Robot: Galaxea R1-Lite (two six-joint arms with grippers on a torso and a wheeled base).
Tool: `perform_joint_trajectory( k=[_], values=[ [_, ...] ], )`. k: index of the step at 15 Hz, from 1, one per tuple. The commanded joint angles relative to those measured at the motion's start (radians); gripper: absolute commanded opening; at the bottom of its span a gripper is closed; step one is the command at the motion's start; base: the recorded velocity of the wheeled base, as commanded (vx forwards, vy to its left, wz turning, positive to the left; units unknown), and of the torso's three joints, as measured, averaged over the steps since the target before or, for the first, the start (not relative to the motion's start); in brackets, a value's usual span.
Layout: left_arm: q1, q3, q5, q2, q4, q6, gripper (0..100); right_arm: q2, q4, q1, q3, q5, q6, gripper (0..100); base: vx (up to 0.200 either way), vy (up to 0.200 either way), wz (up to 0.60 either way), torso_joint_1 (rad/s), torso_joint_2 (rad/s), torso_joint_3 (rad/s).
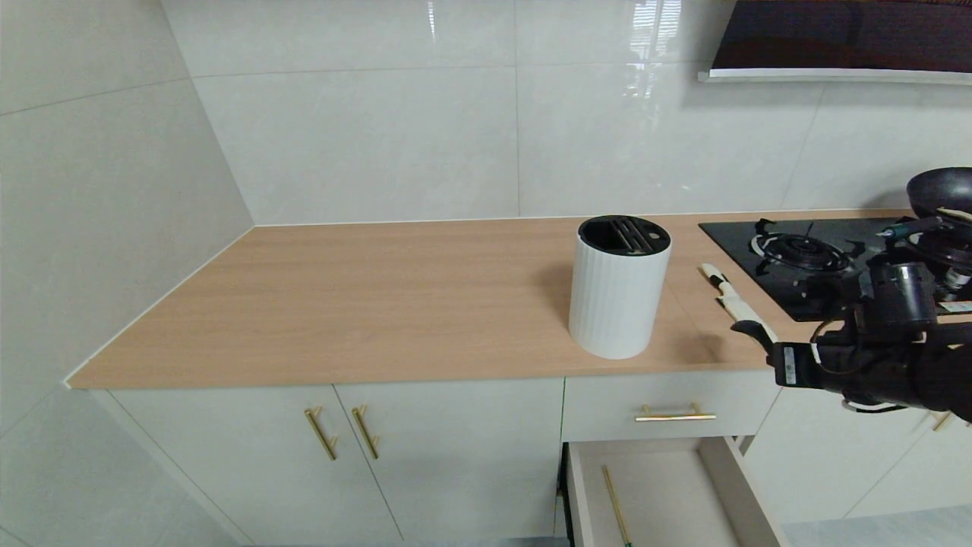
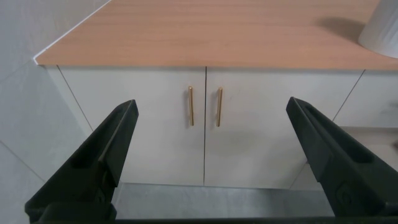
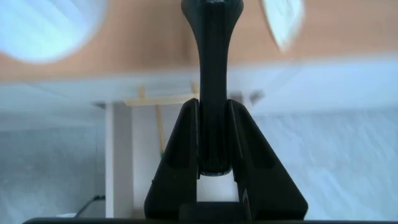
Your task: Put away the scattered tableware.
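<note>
The near end of the long cream-coloured knife-like utensil (image 1: 730,298) is hidden behind the right gripper (image 1: 750,329), so I cannot tell whether they touch. The utensil lies flat on the light wooden tabletop (image 1: 380,304), between the white ribbed cylindrical holder with a black slotted lid (image 1: 616,304) and the black gas hob (image 1: 733,235) to the right. The right gripper's fingers (image 3: 186,149) are nearly closed with a small gap left, and I cannot tell whether anything thin is pinched between them. A black pan (image 1: 942,190) at the far right is cut off by the edge. The left gripper (image 2: 210,106) hangs in front of the white cabinet doors with gold bar handles (image 2: 261,143), its fingers (image 2: 106,155) spread wide and holding nothing.

The holder stands upright near the tabletop's front edge. Its slots are dark, and what is in them cannot be made out. Below the tabletop, the open white drawer (image 1: 729,479), cropped at the bottom, holds one thin wooden stick (image 1: 613,501) with a green tip.
</note>
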Motion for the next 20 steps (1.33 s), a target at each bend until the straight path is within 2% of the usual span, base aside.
perform_joint_trajectory(
  k=[1, 6, 13, 20],
  values=[
    [0.000, 0.000, 0.001, 0.000, 0.000, 0.000, 100, -0.106, -0.014, 0.033, 0.105, -0.024, 0.006, 0, 0.000, 0.000, 0.00, 0.000, 0.00, 0.000],
    [0.000, 0.000, 0.001, 0.002, 0.000, 0.000, 100, -0.089, -0.058, 0.053, 0.176, -0.029, -0.003, 0, 0.000, 0.000, 0.00, -0.061, 0.13, 0.069],
    [0.000, 0.000, 0.001, 0.000, 0.000, 0.000, 100, -0.083, -0.058, 0.107, 0.202, -0.030, -0.004, 0, 0.000, 0.000, 0.00, -0.242, 0.53, 0.279],
    [0.000, 0.000, 0.001, 0.000, 0.000, 0.000, 100, -0.065, -0.060, 0.119, 0.220, -0.032, -0.029, 0, 0.000, 0.000, 0.00, -0.221, 0.51, 0.281]
  ],
)
